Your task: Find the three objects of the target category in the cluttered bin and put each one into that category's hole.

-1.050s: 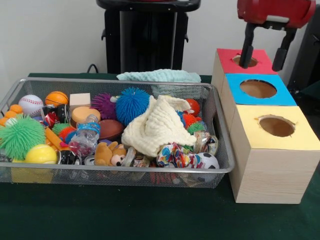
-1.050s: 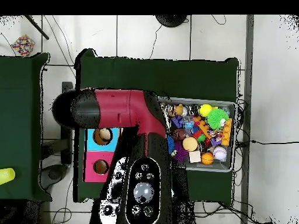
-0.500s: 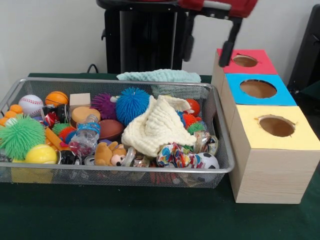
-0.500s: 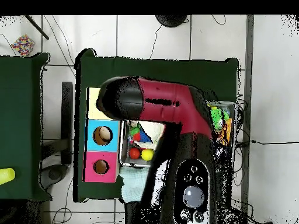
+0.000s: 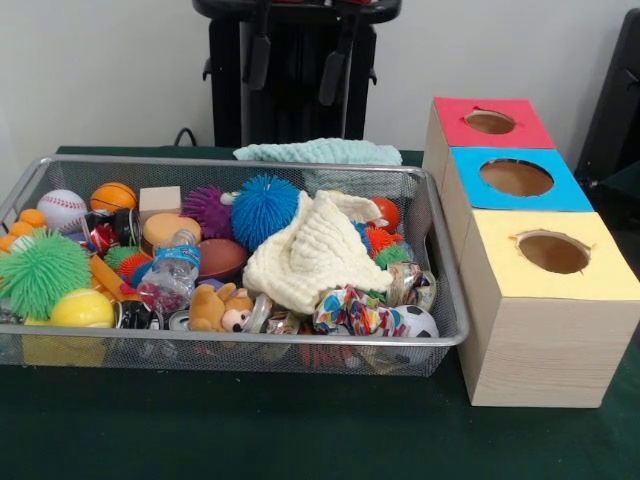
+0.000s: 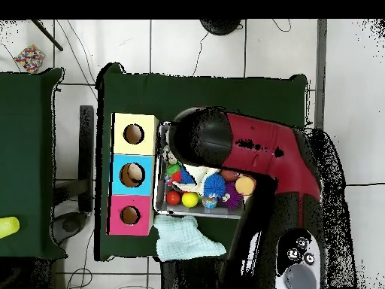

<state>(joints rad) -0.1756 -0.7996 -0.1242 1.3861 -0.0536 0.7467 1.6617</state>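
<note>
Your gripper point(image 5: 297, 62) hangs above the wire bin's point(image 5: 440, 300) far rim, fingers point(image 5: 259, 60) spread wide and empty. A cream cloth point(image 5: 315, 255) buries the bin's middle; balls and toys crowd around. The three-holed box point(image 5: 530, 330) stands beside the bin.

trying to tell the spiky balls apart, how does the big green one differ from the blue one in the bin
The green spiky ball sits at the front view's left end of the bin, beside the yellow ball; the blue spiky ball sits near the middle, against the cream cloth. The green one is lime and looks slightly larger; the blue one is turquoise. Both are round, covered in soft spikes, and lie loose on top of the clutter.
</note>
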